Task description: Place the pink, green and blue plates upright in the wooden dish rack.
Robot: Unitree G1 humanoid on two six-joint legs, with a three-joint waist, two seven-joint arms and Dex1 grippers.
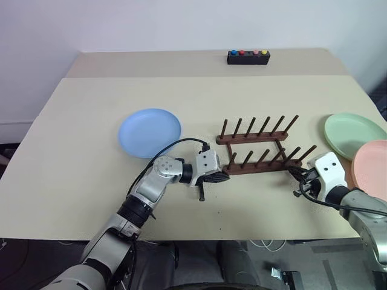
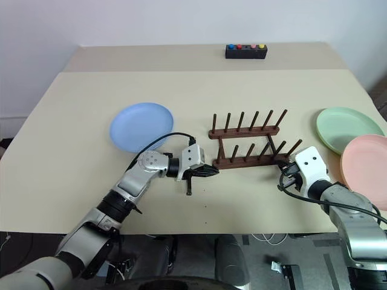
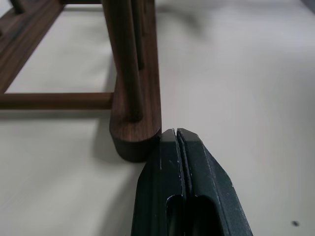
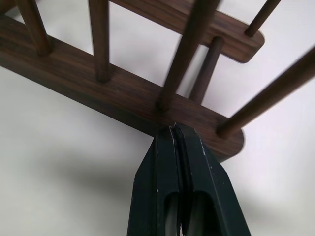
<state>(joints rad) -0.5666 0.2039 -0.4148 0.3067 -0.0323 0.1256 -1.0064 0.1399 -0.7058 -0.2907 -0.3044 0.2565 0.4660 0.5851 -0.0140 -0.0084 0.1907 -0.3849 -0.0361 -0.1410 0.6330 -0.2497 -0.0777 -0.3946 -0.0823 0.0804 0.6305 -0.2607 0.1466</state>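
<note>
The wooden dish rack (image 1: 260,165) stands empty in the middle of the table, its pegs leaning. My left gripper (image 1: 225,176) is shut with nothing in it, and its tip (image 3: 176,132) rests by the rounded left end of the near rail (image 3: 134,142). My right gripper (image 1: 297,174) is also shut and holds nothing. Its tip (image 4: 174,129) meets the near rail's front side close to the right end. The blue plate (image 1: 149,132) lies flat to the rack's left. Green plate (image 1: 354,134) and pink plate (image 1: 372,169) lie flat at the right edge.
A small black box with coloured buttons (image 1: 248,57) sits at the back of the table. Bare tabletop (image 1: 84,139) stretches to the left of the blue plate and in front of the rack. The pink plate reaches close to the table's right edge.
</note>
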